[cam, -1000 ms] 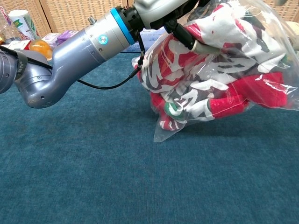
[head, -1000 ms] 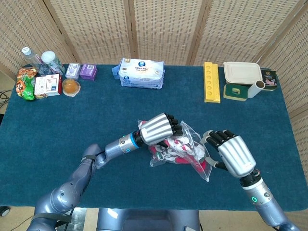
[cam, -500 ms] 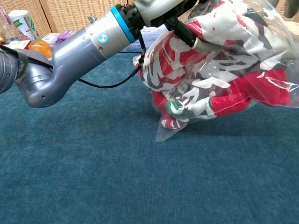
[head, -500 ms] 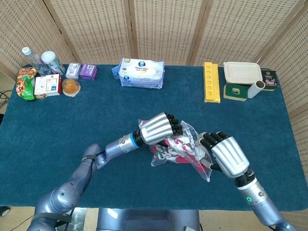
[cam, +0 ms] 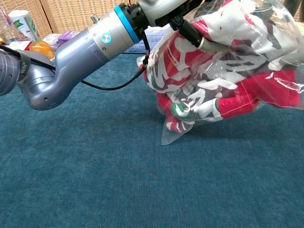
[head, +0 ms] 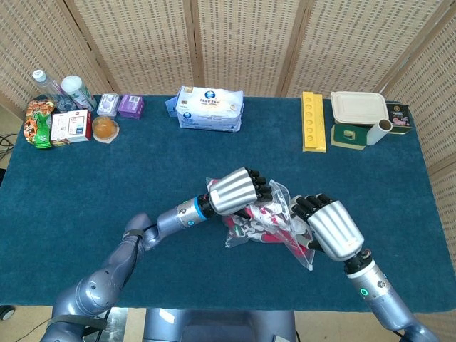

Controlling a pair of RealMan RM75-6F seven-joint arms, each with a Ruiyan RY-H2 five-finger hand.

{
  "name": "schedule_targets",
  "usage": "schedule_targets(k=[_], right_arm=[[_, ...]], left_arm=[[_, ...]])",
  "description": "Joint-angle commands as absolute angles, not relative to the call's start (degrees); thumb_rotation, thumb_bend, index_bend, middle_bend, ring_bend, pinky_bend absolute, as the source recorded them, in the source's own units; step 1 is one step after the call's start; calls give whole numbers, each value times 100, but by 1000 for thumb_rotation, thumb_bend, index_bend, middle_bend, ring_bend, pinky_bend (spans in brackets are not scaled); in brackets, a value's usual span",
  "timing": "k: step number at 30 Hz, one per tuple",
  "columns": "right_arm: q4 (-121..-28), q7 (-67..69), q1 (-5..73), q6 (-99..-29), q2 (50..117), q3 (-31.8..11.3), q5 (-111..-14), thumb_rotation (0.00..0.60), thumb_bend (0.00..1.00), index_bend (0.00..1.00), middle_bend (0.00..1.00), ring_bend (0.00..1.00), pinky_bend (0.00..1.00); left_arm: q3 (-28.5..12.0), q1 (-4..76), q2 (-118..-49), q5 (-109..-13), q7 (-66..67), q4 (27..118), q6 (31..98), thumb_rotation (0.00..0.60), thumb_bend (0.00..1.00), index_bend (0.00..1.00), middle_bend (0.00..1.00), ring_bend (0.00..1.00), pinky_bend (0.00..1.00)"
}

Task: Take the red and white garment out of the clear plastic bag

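The clear plastic bag lies mid-table in the head view with the red and white garment bunched inside it. My left hand reaches over the bag's left end and grips it from above. In the chest view the bag hangs partly lifted, one corner touching the cloth, and the garment fills it. The left hand's fingers press into the top. My right hand sits at the bag's right end, its fingers curled against the plastic. Whether it grips is hidden.
Along the far edge of the blue table stand a wipes pack, a yellow tray, a white lidded box, and at far left bottles and snack packs. My left forearm crosses the chest view.
My right hand has moved left and closed in on the bag's right end. The bag has shifted slightly right and up in the chest view. The left hand keeps its hold.
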State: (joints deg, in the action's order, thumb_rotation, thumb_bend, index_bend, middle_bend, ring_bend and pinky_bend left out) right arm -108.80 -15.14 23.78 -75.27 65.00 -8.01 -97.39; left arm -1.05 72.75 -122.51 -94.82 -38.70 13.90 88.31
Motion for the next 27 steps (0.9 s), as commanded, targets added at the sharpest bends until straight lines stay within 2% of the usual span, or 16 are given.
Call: schedule_targets(k=[1,12,27], right_arm=[[-10853,-1658,2420,-7480,6536,-827,-9699,600,132,422,389,468,498],[-10963,-1859,2524,-7311,6551,-851,-9544,600,171,442,389,470,505],[-11074,-1946,2586,-7163,6535,-843,-9305,600,303,468,393,484,510]], left_arm=[[-114,7287,-12254,-9477,-3873,1402,8837,600,257,871,744,725,762],[-112,7295,-12280,-9477,-3870,1436,8761,600,246,872,744,725,762],[-88,7287,-12311,-9496,-3864,1434,8672,600,239,872,744,725,761]])
